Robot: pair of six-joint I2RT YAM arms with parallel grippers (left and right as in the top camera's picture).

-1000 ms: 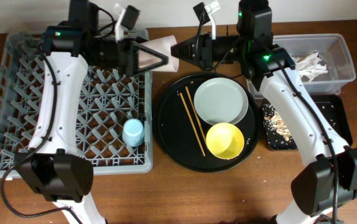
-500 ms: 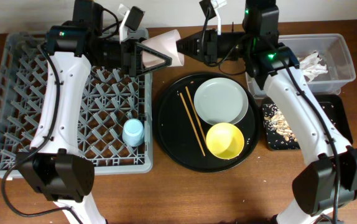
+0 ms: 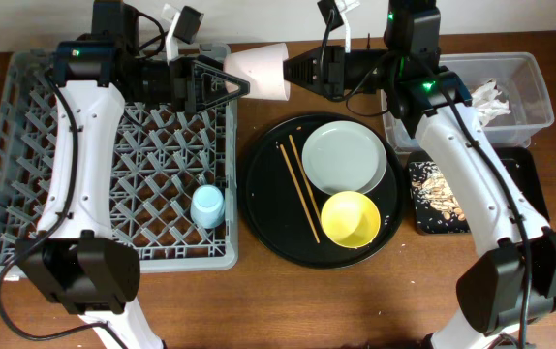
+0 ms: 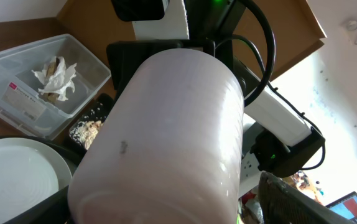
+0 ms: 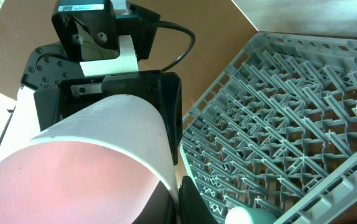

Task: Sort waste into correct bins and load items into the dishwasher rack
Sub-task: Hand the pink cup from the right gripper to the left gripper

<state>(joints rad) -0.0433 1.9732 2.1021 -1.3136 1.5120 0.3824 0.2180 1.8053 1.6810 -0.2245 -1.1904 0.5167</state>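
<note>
The pink cup (image 3: 259, 70) hangs on its side in the air just right of the dishwasher rack's (image 3: 113, 254) back right corner. My right gripper (image 3: 295, 72) is shut on its rim, one finger inside and one outside, as the right wrist view (image 5: 178, 205) shows on the cup (image 5: 85, 168). My left gripper (image 3: 222, 85) is open, its fingers apart at the cup's base (image 4: 166, 137). The blue cup (image 3: 207, 206) stands upside down in the rack. The plate (image 3: 344, 157), yellow bowl (image 3: 350, 219) and chopsticks (image 3: 302, 194) lie on the round black tray (image 3: 259, 194).
The clear tub (image 3: 535, 92) at the back right holds crumpled napkins (image 3: 481, 97). The shallow black rectangular tray (image 3: 520, 184) in front of it holds brownish food scraps (image 3: 438, 194). Both arms reach over the back of the table.
The cup has shifted a little and stayed with the right gripper. The left gripper has drawn back to the left, so that only its fingertips flank the cup's base.
</note>
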